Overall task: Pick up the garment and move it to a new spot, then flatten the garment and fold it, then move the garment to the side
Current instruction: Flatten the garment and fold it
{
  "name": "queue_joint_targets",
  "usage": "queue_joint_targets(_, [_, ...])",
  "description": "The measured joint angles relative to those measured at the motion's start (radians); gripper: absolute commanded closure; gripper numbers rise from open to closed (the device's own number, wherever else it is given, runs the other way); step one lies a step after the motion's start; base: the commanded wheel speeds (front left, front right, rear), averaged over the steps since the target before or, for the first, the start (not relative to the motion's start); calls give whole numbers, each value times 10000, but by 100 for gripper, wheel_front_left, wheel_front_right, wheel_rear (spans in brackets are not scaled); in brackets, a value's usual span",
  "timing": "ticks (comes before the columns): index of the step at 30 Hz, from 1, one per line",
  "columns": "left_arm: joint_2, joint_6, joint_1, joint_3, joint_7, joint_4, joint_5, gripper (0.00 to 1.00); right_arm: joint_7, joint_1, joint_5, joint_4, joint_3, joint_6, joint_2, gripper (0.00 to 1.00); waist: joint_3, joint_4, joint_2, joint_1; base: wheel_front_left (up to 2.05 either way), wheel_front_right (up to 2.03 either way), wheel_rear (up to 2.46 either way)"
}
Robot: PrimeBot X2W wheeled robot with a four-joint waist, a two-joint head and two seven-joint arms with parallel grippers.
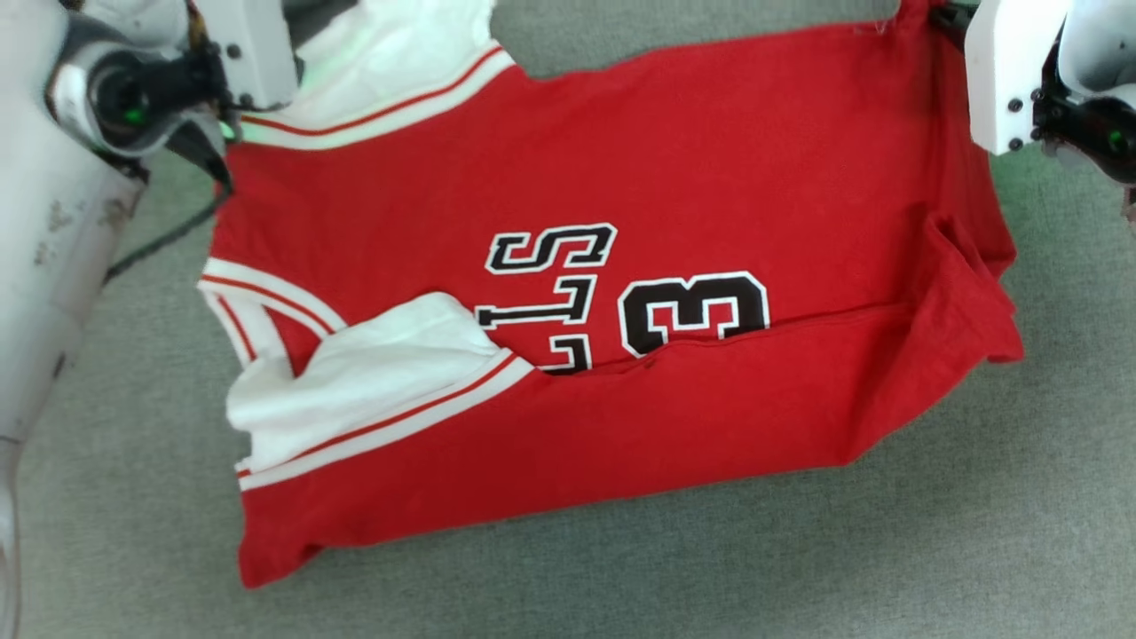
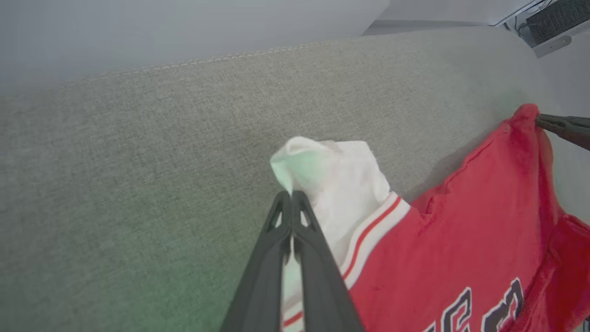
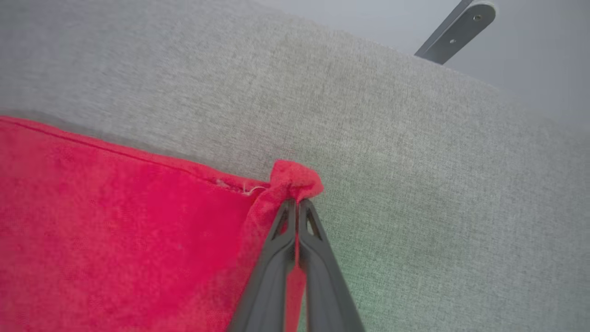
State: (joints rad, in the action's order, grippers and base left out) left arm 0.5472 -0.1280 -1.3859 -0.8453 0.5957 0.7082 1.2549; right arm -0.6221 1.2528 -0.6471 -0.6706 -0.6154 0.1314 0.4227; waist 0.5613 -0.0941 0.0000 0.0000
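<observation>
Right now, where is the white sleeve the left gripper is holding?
Head view, top left: the white sleeve sits at the garment's far edge over the grey cushion, pinched in the left gripper.

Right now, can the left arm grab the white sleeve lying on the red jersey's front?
Probably not yet. The left gripper is pinched shut on the far white sleeve of the jersey, so it would need to let go first. Nothing covers the near sleeve.

Soft, even light; wrist views slightly blurred, green-tinged.
</observation>
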Motion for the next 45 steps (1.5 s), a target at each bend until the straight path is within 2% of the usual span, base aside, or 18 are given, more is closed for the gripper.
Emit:
queue_joint_targets(7, [443, 0, 867, -362, -903, -1870, 727, 100, 660, -731, -723, 635, -500, 0, 819, 100, -712, 336, 0, 0, 0, 0, 0])
queue_joint_targets(14, [1693, -10, 2347, -612, -1960, -4274, 1319, 100, 859, -2104, -1381, 2176, -771, 0, 2102, 100, -1420, 632, 0, -1, 0, 0, 0])
queue_joint_targets(20, [2830, -10, 3725, -594, -2957, -5749, 1647, 100, 980, -3475, -1555, 3388, -267, 0, 2920, 100, -1859, 786, 0, 0, 0, 0, 0])
queue_joint_targets(27, [3919, -10, 5481, -642, -3967, -7106, 1969, 100, 706, -5342, -1576, 4763, 677, 0, 3459, 100, -2040, 851, 0, 0, 0, 0, 0])
queue_joint_targets(31, [4483, 163, 6520, -731, -4575, -7728, 2031, 100, 399, -6369, -1457, 5369, 1319, 0, 3549, 100, -1997, 836, 0, 0, 0, 0, 0])
queue_joint_targets(36, [4836, 422, 7454, -826, -5177, -8199, 2232, 100, 84, -7440, -1189, 5954, 2196, 0, 3392, 100, -1929, 876, 0, 0, 0, 0, 0])
queue_joint_targets(45, [4863, 640, 7974, -1085, -5377, -8510, 2182, 100, -861, -8586, -328, 6767, 3432, 0, 2951, 100, -1783, 989, 0, 0, 0, 0, 0])
